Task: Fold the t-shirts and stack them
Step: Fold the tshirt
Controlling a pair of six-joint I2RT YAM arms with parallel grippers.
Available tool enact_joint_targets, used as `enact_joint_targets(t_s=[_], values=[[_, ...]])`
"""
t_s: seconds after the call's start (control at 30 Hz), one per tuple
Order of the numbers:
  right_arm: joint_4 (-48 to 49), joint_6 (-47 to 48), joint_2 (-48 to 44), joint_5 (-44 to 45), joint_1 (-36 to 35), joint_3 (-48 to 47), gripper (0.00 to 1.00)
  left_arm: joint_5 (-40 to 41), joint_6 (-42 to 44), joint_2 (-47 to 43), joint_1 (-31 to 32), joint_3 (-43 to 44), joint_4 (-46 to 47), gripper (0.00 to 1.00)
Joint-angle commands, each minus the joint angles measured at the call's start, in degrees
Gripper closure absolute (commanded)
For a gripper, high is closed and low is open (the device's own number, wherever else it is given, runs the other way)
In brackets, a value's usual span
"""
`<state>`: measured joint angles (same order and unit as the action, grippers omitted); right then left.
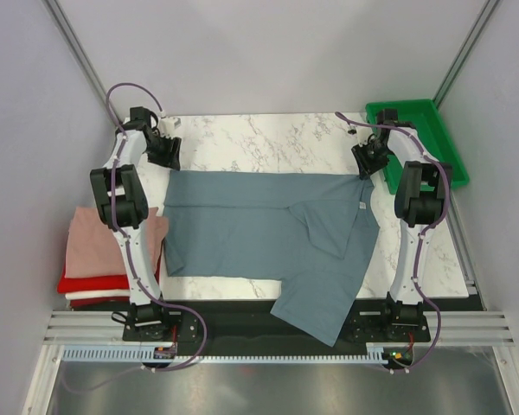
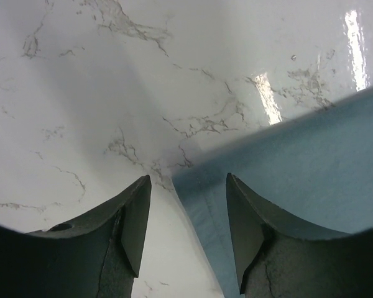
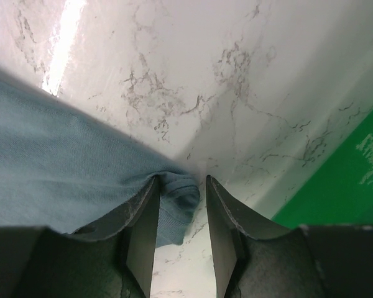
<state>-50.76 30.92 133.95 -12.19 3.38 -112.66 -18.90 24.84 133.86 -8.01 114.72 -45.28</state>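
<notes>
The shirt lies on the surface beside the tray. Both spread, my right end effector straddles its tray-side corner, my left end effector the opposite one (pinch deep, together).

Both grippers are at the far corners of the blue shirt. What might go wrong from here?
The left gripper straddles only the very corner of the blue-grey shirt, so a pinch may slip. At the right gripper the cloth bunches against one finger. A flap overhangs the near table edge and may drag.
</notes>
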Motion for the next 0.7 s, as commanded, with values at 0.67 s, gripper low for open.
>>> enact_joint_targets(t_s=[0.67], values=[[-0.4,-0.4,2.2,-1.4,0.1,-1.9,0.63,-2.8,0.6,1.0,-0.7,2.1,-1.7,0.47]])
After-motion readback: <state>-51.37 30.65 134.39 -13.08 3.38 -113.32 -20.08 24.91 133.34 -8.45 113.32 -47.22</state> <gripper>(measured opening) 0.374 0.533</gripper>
